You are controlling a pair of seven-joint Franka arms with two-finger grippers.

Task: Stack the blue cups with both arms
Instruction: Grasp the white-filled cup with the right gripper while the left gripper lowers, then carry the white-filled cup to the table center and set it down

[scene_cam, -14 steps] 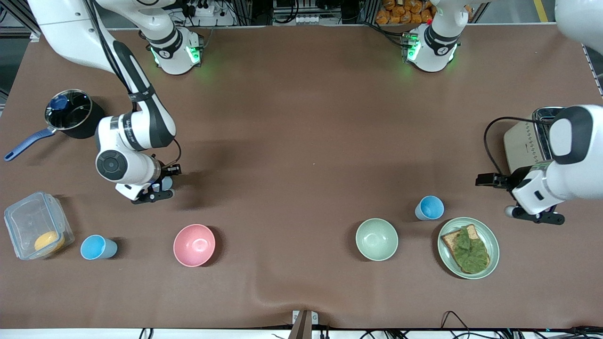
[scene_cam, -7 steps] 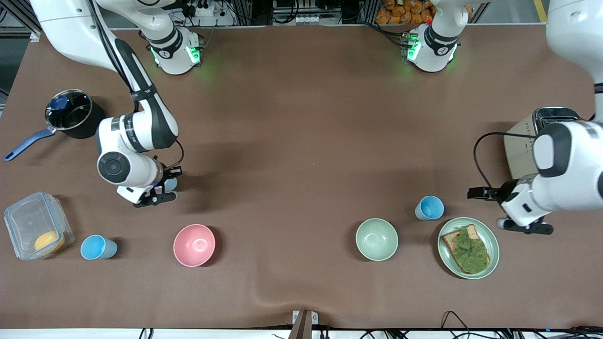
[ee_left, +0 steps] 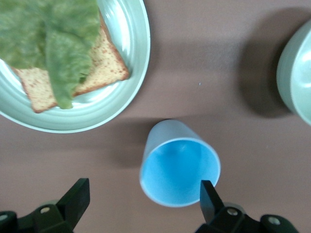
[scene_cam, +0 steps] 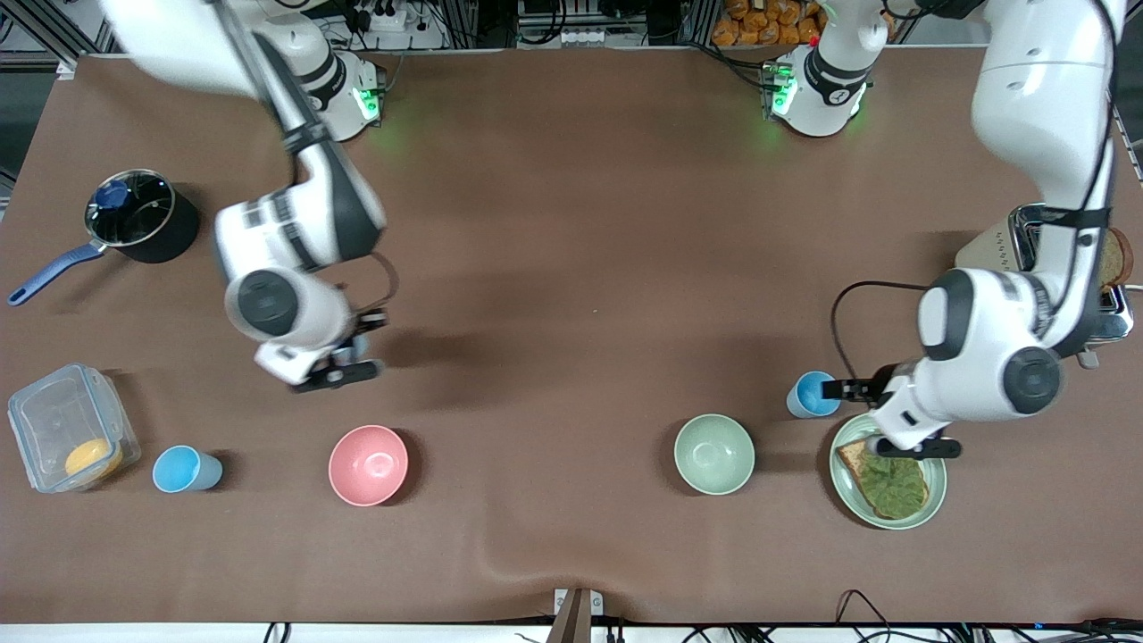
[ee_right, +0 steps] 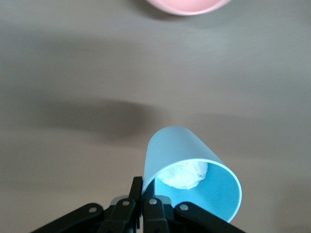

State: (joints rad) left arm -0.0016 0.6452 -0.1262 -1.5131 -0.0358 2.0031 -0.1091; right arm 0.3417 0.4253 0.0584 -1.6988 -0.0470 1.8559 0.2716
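A brown table (scene_cam: 571, 223) filled the front view, with the arms' bases along its upper edge. The right arm (scene_cam: 295, 241) was stretched down into the middle of the frame at its own end of the table, and the left arm (scene_cam: 991, 357) was bent low at the other end. A pink bowl (scene_cam: 368, 464), a pale green bowl (scene_cam: 713, 454) and a plate (scene_cam: 936, 487) of toast and lettuce were laid out across the lower part of the frame.

One blue cup (ee_right: 189, 160), with a whitish patch inside, was held off the table over bare cloth, above the pink bowl in the frame. A second cup (ee_left: 180, 170) was stood between the green bowl and the plate, slightly higher in the frame. A third cup (scene_cam: 186, 469) was left low in the frame, beside a clear box (scene_cam: 54, 420).

The right gripper (ee_right: 143, 187) was seen clamped on the first cup's rim. The left gripper (ee_left: 144, 187) was held spread wide, its fingers (ee_left: 209, 194) still above and short of the second cup and not yet touching it.

The step in hand was judged to be the second pick-up. Next, the left fingers would need to be lowered, closed on that cup, and both cups brought together for nesting.
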